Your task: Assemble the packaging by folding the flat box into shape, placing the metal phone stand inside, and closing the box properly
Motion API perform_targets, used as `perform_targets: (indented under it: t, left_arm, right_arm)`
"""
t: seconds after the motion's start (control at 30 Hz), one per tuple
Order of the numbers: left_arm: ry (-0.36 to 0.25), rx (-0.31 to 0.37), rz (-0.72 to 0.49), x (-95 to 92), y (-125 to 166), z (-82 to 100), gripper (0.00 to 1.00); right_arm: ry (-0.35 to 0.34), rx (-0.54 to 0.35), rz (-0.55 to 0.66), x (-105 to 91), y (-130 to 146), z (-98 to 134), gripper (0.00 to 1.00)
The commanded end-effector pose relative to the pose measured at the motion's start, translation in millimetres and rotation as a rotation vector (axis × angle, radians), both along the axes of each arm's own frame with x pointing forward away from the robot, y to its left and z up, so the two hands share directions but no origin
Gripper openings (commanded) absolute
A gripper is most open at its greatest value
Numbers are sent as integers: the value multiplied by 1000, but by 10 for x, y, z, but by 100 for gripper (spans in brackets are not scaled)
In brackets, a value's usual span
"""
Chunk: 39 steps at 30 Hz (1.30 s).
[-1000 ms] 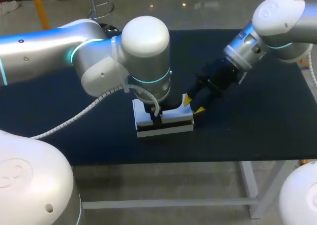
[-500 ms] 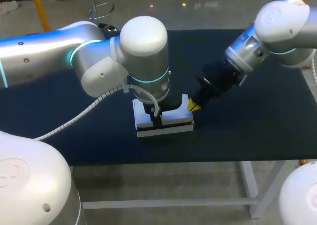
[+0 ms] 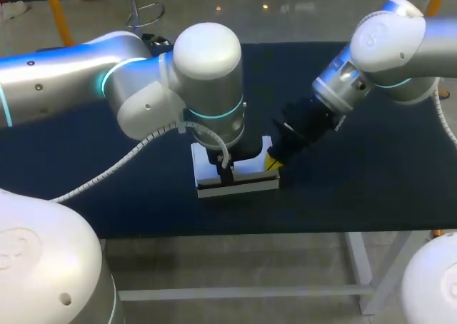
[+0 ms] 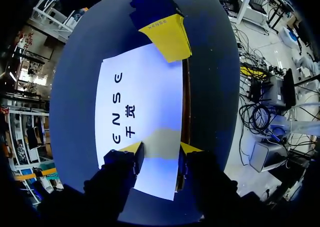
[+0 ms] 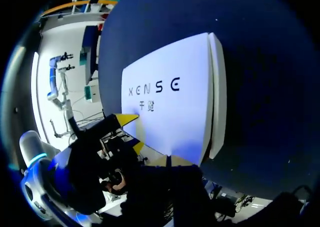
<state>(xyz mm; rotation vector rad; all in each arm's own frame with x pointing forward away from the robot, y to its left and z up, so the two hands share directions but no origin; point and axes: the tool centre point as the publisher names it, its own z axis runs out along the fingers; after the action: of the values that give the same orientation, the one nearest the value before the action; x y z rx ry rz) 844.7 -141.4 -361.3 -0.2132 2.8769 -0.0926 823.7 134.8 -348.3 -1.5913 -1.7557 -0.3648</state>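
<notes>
Centre of the head view: the white box (image 3: 243,175) lies folded and all but closed on the dark table (image 3: 371,167), under the left arm's wrist, where it lay a second ago. The news is at its right edge. The right gripper (image 3: 273,162), its yellow tips splayed a second ago, has drawn them together. It has slid down and to the left in the frame until the tips touch the box's right side.

The left wrist view shows the left gripper (image 4: 161,149) released. Its fingers stand apart and rest on the printed lid, pinching nothing, and the other arm's yellow tip is at the lid's far edge. A thin brown gap (image 4: 185,97) runs along one side of the lid.

The metal phone stand is not in view, and whether it is inside cannot be told. The closed tips look set to work as a pusher, with the left arm pinning the lid. That suggests the closing step is under way, with the gap still to be shut.
</notes>
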Motion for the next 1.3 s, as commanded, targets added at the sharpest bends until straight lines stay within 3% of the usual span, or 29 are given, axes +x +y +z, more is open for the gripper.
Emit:
perform_targets:
  t: [0.03, 0.57, 0.8, 0.87, 0.9, 0.93, 1.0, 1.13, 1.3]
  left_arm:
    - [3, 6, 2, -7, -15, -31, 46]
    - [20, 7, -7, -27, -10, -42, 46]
    - [31, -50, -37, -143, 86, 82, 53]
    - [33, -105, -50, -160, 125, 139, 49]
    - [37, -133, -50, -165, 154, 185, 42]
    - [43, -170, -48, -164, 185, 242, 32]
    - [39, -212, -53, -159, 221, 301, 0]
    - [44, -258, -48, -131, 242, 340, 0]
    - [92, -281, -10, -38, 275, 233, 0]
  right_arm:
    - [10, 14, -9, 28, -68, -78, 0]
    - [26, 14, -19, 76, -70, -137, 0]
    - [22, 13, -17, 76, -44, -130, 0]
    - [22, 12, -16, 76, -35, -133, 0]
    - [22, 12, -15, 76, -30, -133, 0]
    - [22, 12, -14, 76, -24, -133, 0]
    - [21, 11, -12, 77, -15, -133, 0]
    - [19, 9, -10, 79, -7, -129, 0]
    - [19, 6, -11, 80, -6, -128, 0]
